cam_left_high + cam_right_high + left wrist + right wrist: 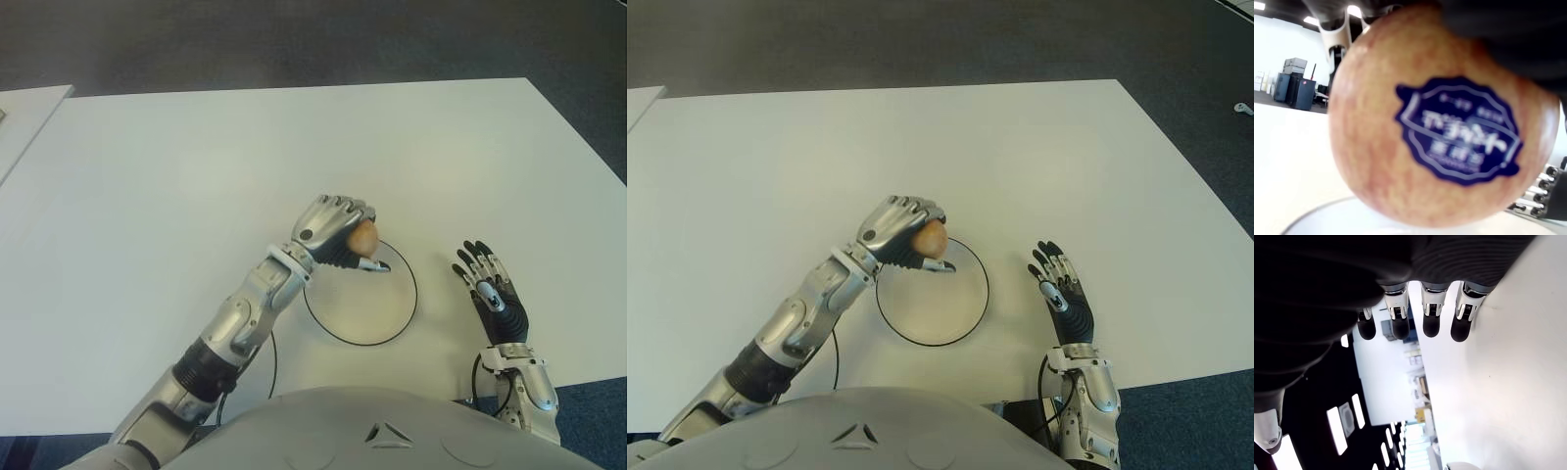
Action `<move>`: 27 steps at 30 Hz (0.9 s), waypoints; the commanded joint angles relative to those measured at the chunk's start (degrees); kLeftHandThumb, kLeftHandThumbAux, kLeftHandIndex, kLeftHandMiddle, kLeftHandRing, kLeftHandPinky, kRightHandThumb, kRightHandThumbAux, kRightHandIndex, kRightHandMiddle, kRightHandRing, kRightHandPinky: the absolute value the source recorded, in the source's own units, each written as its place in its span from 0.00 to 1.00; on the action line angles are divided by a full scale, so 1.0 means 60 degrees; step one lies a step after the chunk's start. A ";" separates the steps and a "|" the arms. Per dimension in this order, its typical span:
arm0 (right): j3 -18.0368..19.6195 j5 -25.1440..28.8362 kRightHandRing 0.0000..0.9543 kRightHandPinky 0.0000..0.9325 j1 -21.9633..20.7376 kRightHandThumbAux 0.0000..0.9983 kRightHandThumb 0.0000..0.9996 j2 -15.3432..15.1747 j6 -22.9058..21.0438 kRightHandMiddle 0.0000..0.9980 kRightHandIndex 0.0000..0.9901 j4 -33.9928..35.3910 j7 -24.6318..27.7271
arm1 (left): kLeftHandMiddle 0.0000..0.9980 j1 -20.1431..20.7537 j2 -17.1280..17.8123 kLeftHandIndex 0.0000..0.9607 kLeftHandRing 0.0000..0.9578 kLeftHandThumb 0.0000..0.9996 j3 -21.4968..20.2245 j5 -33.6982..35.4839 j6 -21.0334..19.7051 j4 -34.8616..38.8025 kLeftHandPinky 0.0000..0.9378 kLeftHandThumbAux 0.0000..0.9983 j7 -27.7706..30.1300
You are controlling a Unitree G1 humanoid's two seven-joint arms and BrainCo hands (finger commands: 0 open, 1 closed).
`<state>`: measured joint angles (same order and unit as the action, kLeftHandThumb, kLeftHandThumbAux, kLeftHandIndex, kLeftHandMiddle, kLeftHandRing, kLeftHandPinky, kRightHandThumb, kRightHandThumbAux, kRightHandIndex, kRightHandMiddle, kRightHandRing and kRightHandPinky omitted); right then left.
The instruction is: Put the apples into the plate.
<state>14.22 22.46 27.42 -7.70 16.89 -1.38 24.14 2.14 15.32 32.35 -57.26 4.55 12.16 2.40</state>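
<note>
My left hand is curled around a reddish-yellow apple and holds it just over the far rim of the white plate with its thin black edge. Up close, the apple fills the left wrist view and carries a dark blue sticker; the plate's rim shows below it. My right hand shows to the right of the plate with its fingers straight and holding nothing.
The white table spreads wide on all sides of the plate. A second pale surface shows at the far left edge. A thin black cable curves beside my left forearm near the table's front edge.
</note>
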 commanded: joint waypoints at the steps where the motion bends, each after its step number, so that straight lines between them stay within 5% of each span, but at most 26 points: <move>1: -0.0113 -0.0179 0.02 0.00 0.0252 0.55 0.15 0.0151 -0.0224 0.06 0.06 -0.0305 -0.0088 | 0.86 -0.0007 0.0343 0.46 0.88 0.75 -0.0061 -0.0114 0.0117 0.0303 0.87 0.69 0.0325; 16: -0.0245 -0.0108 0.05 0.03 0.0219 0.56 0.16 0.0194 -0.0200 0.08 0.06 -0.0452 0.0002 | 0.83 0.0266 0.1554 0.46 0.85 0.76 0.0030 0.0006 0.0922 0.0938 0.85 0.69 0.2186; 27: -0.0345 -0.0228 0.05 0.00 0.0300 0.56 0.16 0.0182 -0.0193 0.09 0.05 -0.0349 -0.0031 | 0.82 0.0425 0.1777 0.46 0.85 0.75 0.0183 -0.0202 0.1624 0.0944 0.85 0.69 0.2516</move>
<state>13.25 22.36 27.45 -7.37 17.60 -1.84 24.15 3.82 25.72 32.82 -57.72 13.53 17.94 16.28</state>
